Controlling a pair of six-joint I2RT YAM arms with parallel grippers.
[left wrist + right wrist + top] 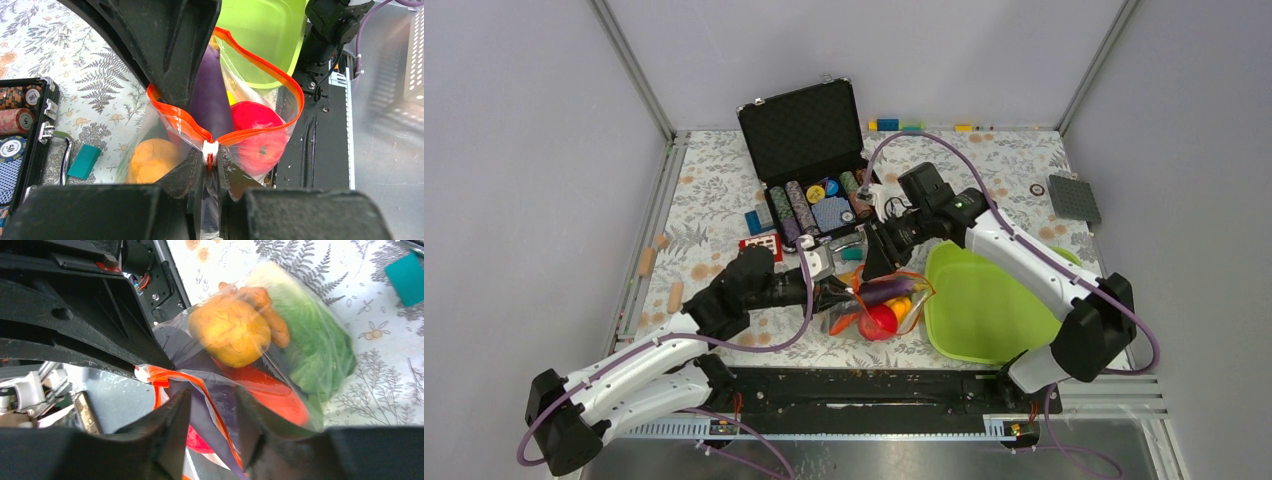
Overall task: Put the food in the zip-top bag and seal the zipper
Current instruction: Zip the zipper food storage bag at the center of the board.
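The clear zip-top bag [879,308] lies in front of the arms, its orange-red zipper [265,70] gaping in a loop. Inside it I see a purple eggplant [210,95], a red tomato [257,135], a yellow-orange pepper [230,332], an orange carrot [267,310] and green lettuce [310,345]. I cannot see the fish. My left gripper [210,165] is shut on the bag's edge at the white slider [210,149]. My right gripper [210,410] is open. Its jaws stand either side of the zipper strip and the eggplant at the bag's mouth.
The lime-green tray [984,300] lies right of the bag, touching it. An open black case of poker chips [809,150] stands behind. A teal brick [84,161] and a red piece [761,246] lie nearby. A grey plate [1074,197] is at the far right.
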